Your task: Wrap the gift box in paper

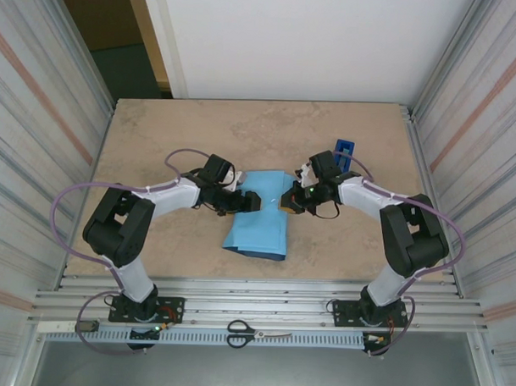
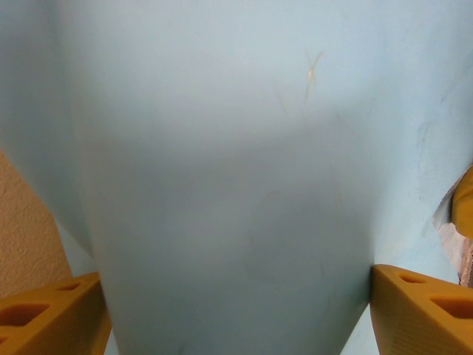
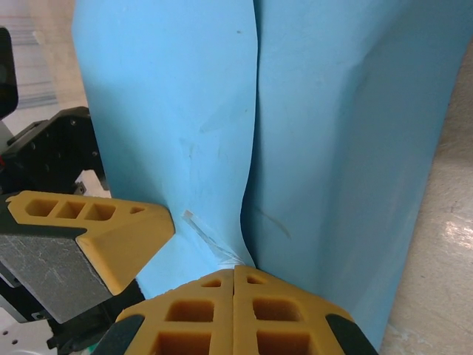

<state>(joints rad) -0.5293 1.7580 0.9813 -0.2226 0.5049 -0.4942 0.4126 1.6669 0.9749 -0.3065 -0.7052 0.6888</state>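
Observation:
The paper (image 1: 258, 229) lies mid-table with its sky-blue face outward, folded into a parcel; the gift box is hidden. My left gripper (image 1: 243, 201) reaches in from the left, jaws wide. In the left wrist view the paper (image 2: 236, 163) fills the gap and touches both yellow fingers (image 2: 52, 314), so it is clamped. My right gripper (image 3: 233, 272) is shut, its tips against the overlapping seam of the paper (image 3: 340, 148). A short strip of clear tape (image 3: 208, 238) runs from the paper up to those tips. I cannot tell whether the tape is pinched. In the top view the right gripper (image 1: 289, 202) meets the parcel's right edge.
A dark-blue tape dispenser (image 1: 344, 149) stands behind the right arm. Scissors (image 1: 257, 333) lie on the metal rail at the near edge. Corrugated walls close in both sides of the beige table (image 1: 158, 139).

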